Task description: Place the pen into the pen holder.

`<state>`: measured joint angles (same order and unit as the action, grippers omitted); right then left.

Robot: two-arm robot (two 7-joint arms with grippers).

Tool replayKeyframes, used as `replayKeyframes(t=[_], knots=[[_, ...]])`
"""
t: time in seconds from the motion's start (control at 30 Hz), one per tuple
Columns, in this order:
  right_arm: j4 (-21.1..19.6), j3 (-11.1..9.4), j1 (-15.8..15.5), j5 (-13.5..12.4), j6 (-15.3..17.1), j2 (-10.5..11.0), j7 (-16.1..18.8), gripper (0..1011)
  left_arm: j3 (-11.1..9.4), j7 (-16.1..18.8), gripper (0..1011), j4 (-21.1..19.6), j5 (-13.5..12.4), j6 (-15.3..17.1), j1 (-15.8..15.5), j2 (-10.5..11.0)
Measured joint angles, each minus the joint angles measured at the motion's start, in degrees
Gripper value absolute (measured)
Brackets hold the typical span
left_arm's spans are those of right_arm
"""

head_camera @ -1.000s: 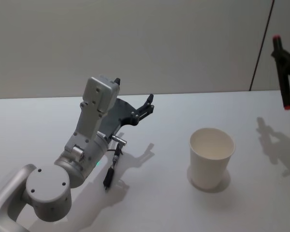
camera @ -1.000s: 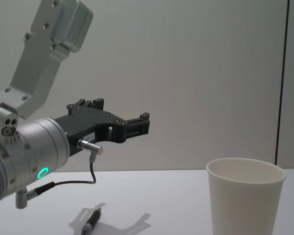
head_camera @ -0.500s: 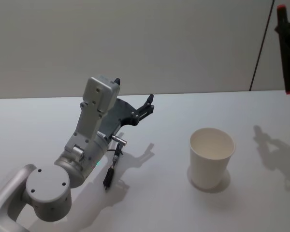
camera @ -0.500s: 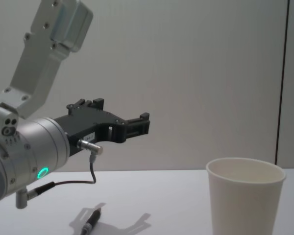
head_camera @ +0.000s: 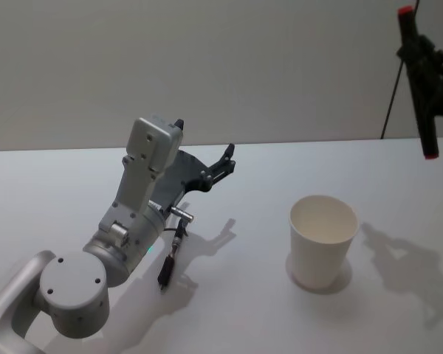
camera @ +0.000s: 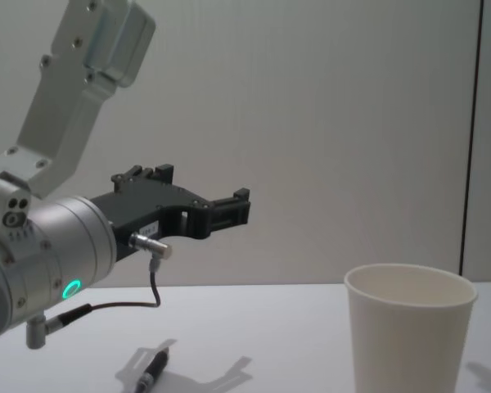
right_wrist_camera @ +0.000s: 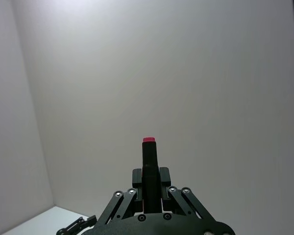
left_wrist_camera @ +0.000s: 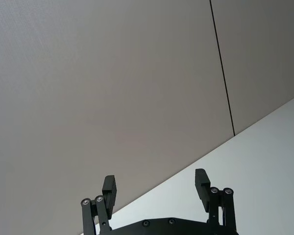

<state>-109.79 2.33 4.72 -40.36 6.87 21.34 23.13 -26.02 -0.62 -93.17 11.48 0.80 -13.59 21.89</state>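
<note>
A black pen (head_camera: 419, 96) with red ends hangs nearly upright in the air, with my right gripper (head_camera: 427, 65) shut on its middle. It hovers high above the table, to the right of and beyond the pen holder (head_camera: 323, 240), an off-white paper cup standing upright with nothing inside. In the right wrist view the pen (right_wrist_camera: 148, 159) sticks up between the shut fingers of the right gripper (right_wrist_camera: 148, 180). The cup (camera: 409, 340) shows large in the chest view. My left gripper (head_camera: 225, 158) is open and idle at the left, well clear of the cup.
The white table (head_camera: 236, 310) runs back to a plain wall. A short dark pen-like thing (head_camera: 165, 270) lies on the table beside my left arm (head_camera: 136, 214); it also shows low in the chest view (camera: 151, 372). My left gripper (left_wrist_camera: 156, 186) points at the wall.
My right gripper has carried the pen upward and then left, toward the cup. Its shadow on the table has slid closer to the cup. The left arm has not moved.
</note>
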Motion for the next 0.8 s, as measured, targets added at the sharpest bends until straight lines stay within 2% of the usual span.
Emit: replayKeyframes(t=[0.2,0.23,0.27,0.47,0.8], knots=[[-1.3,1.0,-2.5,4.2,-4.8,0.5,3.0,195,0.0,0.0,1001,0.0,0.0,0.0,0.0,0.0],[-1.6,1.4,-3.2,5.7,-6.3,0.5,3.7,195,0.0,0.0,1001,0.0,0.0,0.0,0.0,0.0],[-1.6,1.4,-3.2,5.7,-6.3,0.5,3.7,195,0.0,0.0,1001,0.0,0.0,0.0,0.0,0.0],[-2.4,3.2,-5.8,11.3,-11.4,0.0,5.6,195,0.0,0.0,1001,0.0,0.0,0.0,0.0,0.0],[-2.5,4.9,-7.5,15.7,-15.2,-0.9,6.2,195,0.0,0.0,1001,0.0,0.0,0.0,0.0,0.0]])
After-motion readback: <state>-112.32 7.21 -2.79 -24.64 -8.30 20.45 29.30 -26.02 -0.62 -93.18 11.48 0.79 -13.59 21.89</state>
